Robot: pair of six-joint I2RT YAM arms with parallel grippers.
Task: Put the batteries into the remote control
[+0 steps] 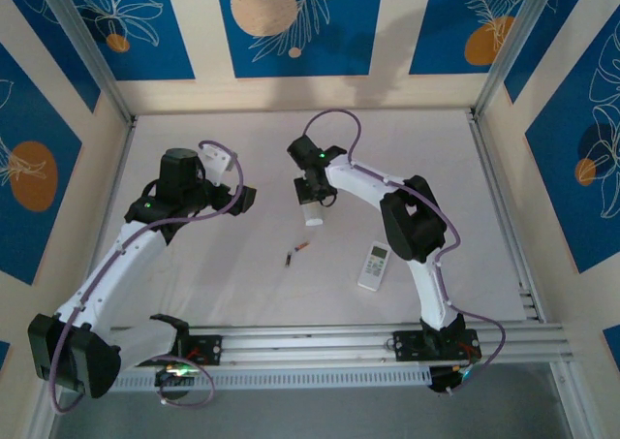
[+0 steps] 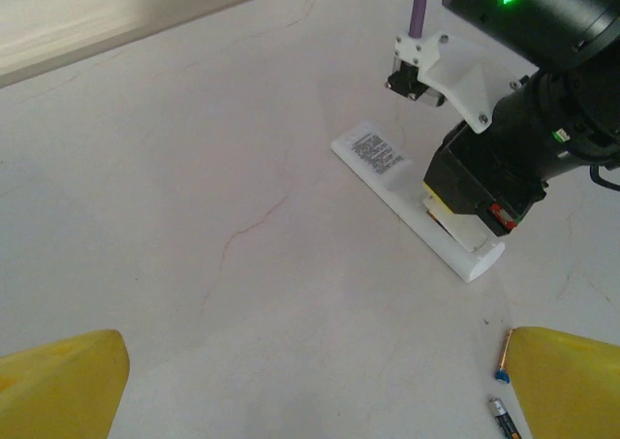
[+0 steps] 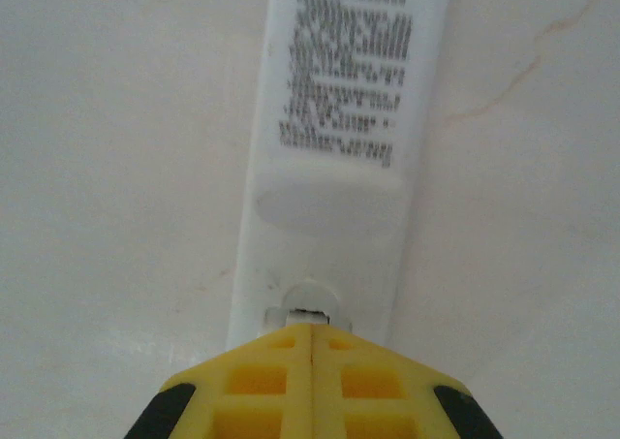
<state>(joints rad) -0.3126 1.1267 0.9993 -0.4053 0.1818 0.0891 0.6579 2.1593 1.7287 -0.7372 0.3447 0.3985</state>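
Top external view: my right gripper [image 1: 312, 201] hangs mid-table over one end of the white remote [image 1: 313, 215], which lies partly hidden beneath it. Two batteries [image 1: 290, 259] lie on the table [image 1: 436, 168] nearer me, between the two arms. A second remote [image 1: 373, 265] sits face up well to their right. The left gripper [image 1: 244, 199] hovers left of the right one, apart from everything.

Left wrist view: my left gripper [image 2: 315, 361] is spread wide and holds nothing, one yellow finger in each lower corner. The white remote [image 2: 387, 177] lies label-up, its long axis running from upper left to lower right. The right gripper [image 2: 475, 187] sits on its lower-right end. The batteries [image 2: 504, 355] lie just beside my right-hand finger, below that end of the remote.

Right wrist view: the right gripper [image 3: 310, 328] has its yellow fingers pressed together along a visible seam. A small pale thing sits at their tips, and I cannot tell what it is. The white remote [image 3: 339, 119] runs straight away from the tips, printed label [image 3: 349, 80] at the far end and a shallow oval dimple [image 3: 329, 206] nearer.

My reading: the compartment end is the one under the right tips. The left hand is free, and the batteries lie toward its right side.
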